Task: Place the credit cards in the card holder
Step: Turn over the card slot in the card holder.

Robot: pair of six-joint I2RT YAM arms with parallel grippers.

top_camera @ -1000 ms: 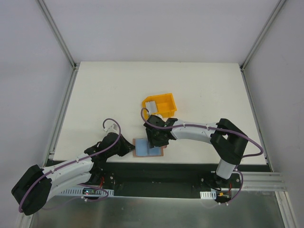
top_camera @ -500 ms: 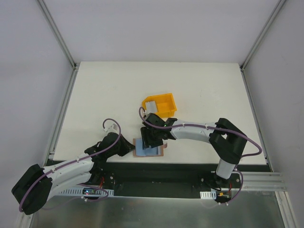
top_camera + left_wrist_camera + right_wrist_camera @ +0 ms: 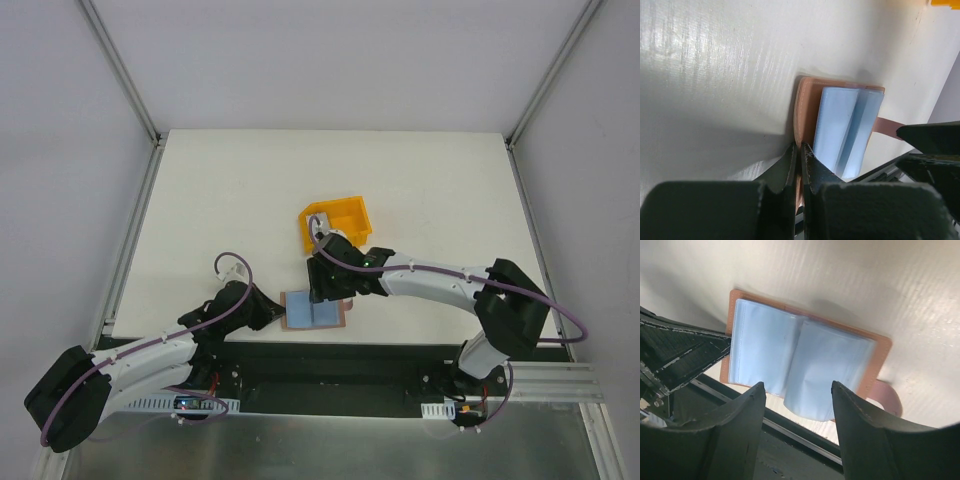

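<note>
**A:** What could go wrong from here?

**B:** The hold, first. The left gripper (image 3: 801, 152) is closed tight on only the very rim of the small flat brown leather-like card holder (image 3: 807, 97). The holder lies spread open on the white table (image 3: 250, 200), close to its near edge. A pinch that thin could slip if anything presses on the holder. Then I'd expect it to skid or swing, perhaps over the edge.

**A:** And the insides?

**B:** The pale blue clear plastic sleeves (image 3: 765, 355) are uneven. The one nearer the left gripper lies flat and the other bulges upward. A card that meets that bulge instead of a slot mouth would likely crumple it or ride over the top. The little pinkish-brown tab clasp (image 3: 887, 396) also sticks out on the far side, where a finger could catch it. I cannot tell whether any sleeve already holds a card.

**A:** Where does the holder lie relative to the other jaws?

**B:** The right gripper (image 3: 799, 387) hovers over it, spread wide with nothing between its fingers. In the wrist view the fold of the sleeves falls roughly midway between them. It doesn't appear to be touching.

**A:** So where is a card?

**B:** What looks like a small thin pale grey credit card (image 3: 321, 224) lies in the yellow plastic bin (image 3: 352, 214). The bin is just beyond the holder, and the card is partly hidden by the right arm.
</note>
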